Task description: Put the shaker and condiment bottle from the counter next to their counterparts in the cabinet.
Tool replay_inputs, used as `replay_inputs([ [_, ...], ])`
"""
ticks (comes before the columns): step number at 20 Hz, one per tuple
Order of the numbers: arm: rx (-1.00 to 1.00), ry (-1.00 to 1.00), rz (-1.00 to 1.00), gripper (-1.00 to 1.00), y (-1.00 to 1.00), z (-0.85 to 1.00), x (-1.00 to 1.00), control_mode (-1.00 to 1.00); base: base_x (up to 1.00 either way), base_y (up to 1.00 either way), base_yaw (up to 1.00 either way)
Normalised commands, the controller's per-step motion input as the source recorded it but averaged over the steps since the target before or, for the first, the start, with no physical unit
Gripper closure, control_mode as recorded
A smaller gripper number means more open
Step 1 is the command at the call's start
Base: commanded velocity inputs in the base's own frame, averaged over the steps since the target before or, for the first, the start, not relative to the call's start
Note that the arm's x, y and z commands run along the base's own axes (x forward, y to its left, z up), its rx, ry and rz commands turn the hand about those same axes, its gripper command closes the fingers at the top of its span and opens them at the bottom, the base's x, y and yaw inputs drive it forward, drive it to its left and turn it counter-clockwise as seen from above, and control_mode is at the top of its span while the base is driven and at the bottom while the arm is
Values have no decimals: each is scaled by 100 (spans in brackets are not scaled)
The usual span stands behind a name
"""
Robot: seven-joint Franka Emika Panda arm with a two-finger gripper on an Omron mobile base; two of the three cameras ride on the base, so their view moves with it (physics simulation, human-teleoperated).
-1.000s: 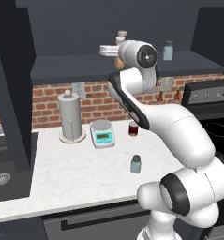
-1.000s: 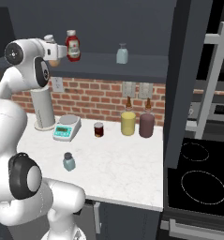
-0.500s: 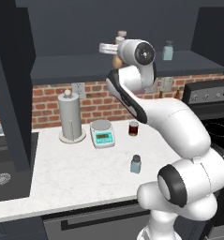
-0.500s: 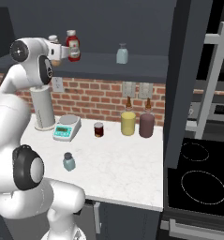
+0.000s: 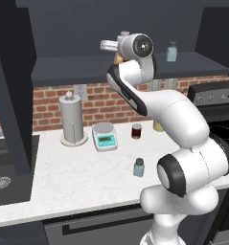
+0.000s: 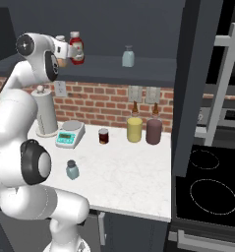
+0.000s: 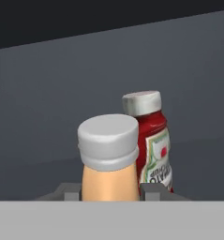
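My gripper point(image 7: 111, 193) is shut on the condiment bottle point(image 7: 108, 180), a slim orange-tan bottle with a white cap, and holds it upright at the cabinet shelf point(image 6: 138, 66). The red white-capped bottle point(image 7: 153, 140) stands just behind and to the right of it. In the right base view the gripper point(image 6: 65, 50) is right beside that red bottle point(image 6: 76, 48). The pale blue shaker point(image 6: 128, 55) stands further right on the shelf. Down on the white counter point(image 5: 77, 177), near its front edge, sits the blue-grey shaker point(image 5: 139, 167) with its dark cap.
A paper towel holder point(image 5: 71, 119), a scale point(image 5: 105, 136) and a small dark-red jar point(image 5: 136, 130) line the brick wall. A yellow bottle point(image 6: 134, 127) and a maroon bottle point(image 6: 154, 129) stand further right. A stove point(image 6: 207, 187) adjoins the counter.
The hand with the condiment bottle has risen a little at the shelf and the wrist has turned slightly. The shaker and the other things have stayed put.
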Motion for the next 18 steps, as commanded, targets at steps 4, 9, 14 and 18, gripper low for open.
replay_inputs([
  [4,0,0,-1,100,0,-2,1,-100,0,0,0],
  [9,1,0,0,-100,0,-13,0,-100,0,0,0],
  [14,3,0,0,-100,0,-7,0,-100,0,0,0],
  [18,5,0,0,-100,0,0,-4,-100,0,0,0],
])
